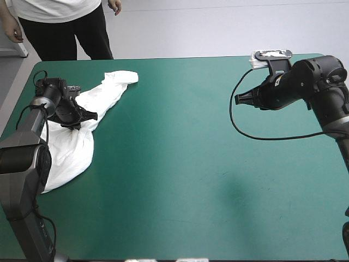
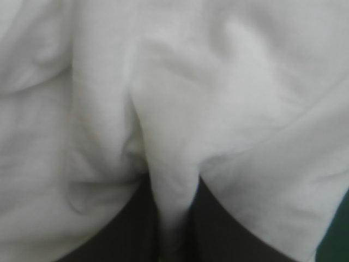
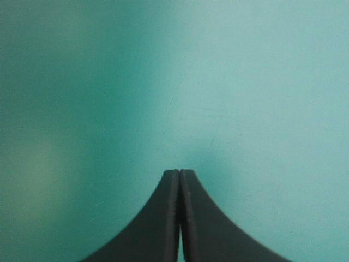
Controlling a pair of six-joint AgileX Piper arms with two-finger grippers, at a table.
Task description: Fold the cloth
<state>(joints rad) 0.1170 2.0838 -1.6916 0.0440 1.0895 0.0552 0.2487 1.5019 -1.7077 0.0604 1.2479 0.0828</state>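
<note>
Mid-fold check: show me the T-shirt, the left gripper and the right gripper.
T-shirt (image 1: 70,146): high view, on its wide near part.
left gripper (image 2: 172,188): left wrist view, midway between fingertips, over the pinched fold.
right gripper (image 3: 179,173): right wrist view, where the shut fingertips meet.

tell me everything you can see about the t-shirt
The T-shirt is white, soft-looking fabric, not folded yet. It lies rumpled in a long band on the left part of the teal-green table cover, one narrower end reaching toward the far edge, the wider end spreading near the left edge. About midway the left gripper sits on it, its black fingers all but shut on a raised ridge of cloth, creased around the pinch in the left wrist view. Nothing else touches it.
</note>
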